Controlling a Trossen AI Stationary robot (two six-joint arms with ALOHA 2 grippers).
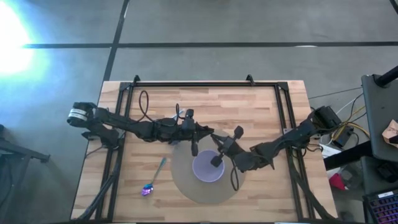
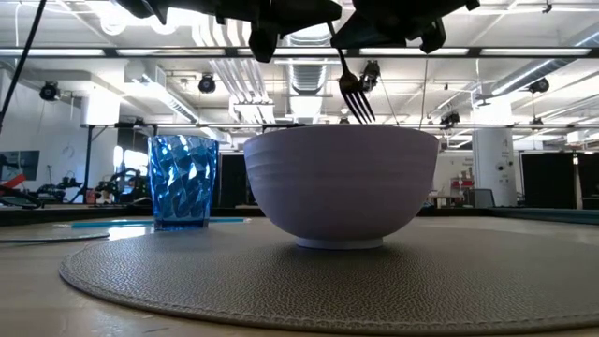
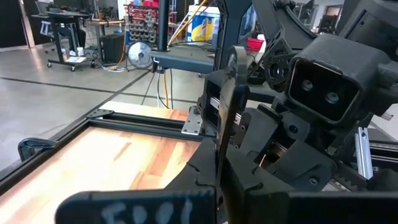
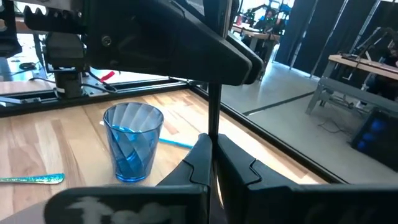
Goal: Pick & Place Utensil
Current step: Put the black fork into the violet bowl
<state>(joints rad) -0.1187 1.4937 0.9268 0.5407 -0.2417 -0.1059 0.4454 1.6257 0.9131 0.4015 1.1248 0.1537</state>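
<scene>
- Your right gripper [image 1: 217, 161] is clenched on the fork [image 2: 354, 94], which hangs tines-down over the bowl [image 2: 342, 184].
- Your left gripper [image 1: 194, 149] sits beside it; I cannot tell its grip.
- Bowl stands on a round mat, blue cup beside the mat [image 2: 309, 281] on the wooden tabletop [image 1: 249, 109]; a spoon [image 1: 153, 178] lies nearby.
- Behind: a workshop with ceiling lights; no writing is legible.

Strong glare blows out the floor [image 1: 12, 37] top-left in the overhead view; bench [image 1: 205, 106] evenly lit, soft shadows under the arms. Low view backlit by ceiling strip lights [image 2: 524, 51], so the bowl [image 2: 342, 183] face reads dim and the near mat [image 2: 309, 300] is soft. Wrist views: close dark parts blurred, background sharper.
</scene>
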